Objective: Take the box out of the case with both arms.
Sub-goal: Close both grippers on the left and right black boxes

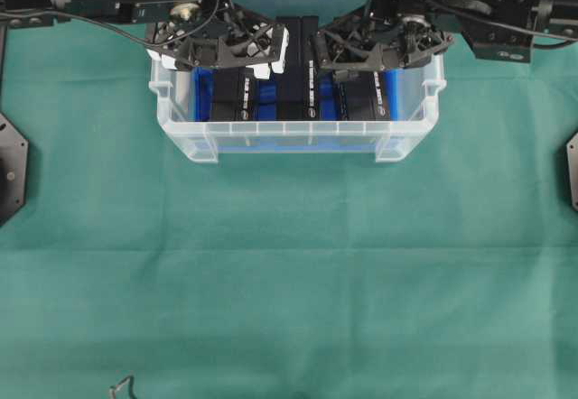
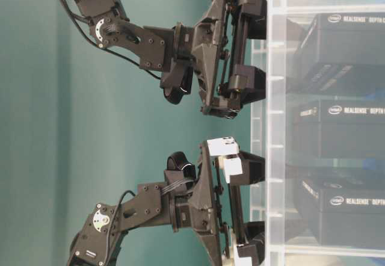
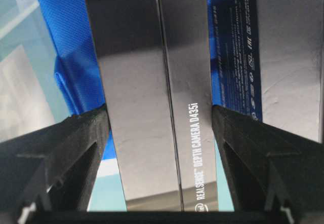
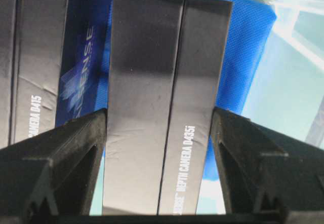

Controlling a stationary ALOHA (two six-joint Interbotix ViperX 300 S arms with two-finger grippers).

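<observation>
Nearest to us, in the left wrist view, our left claw [image 3: 162, 133] is clenched on a black box [image 3: 157, 97] marked as a depth camera, both fingers [image 3: 76, 148] pressed to its long sides; in the right wrist view our right claw [image 4: 159, 133] grips a second black box [image 4: 162, 102] the same way. So we judge the grasp made and the lift not yet begun: both boxes stand on the blue sheet [image 3: 66, 46] inside the case [image 1: 298, 134], which sits at the far edge of the green surface [image 1: 289, 273]. The next move calls for a straight upward pull clear of the rim, keeping each box off the middle box [image 1: 289, 65] between them. From overhead the arms cover most of the case, so the contacts are hidden there; in the table-level view the clouded wall blurs the fingertips.
</observation>
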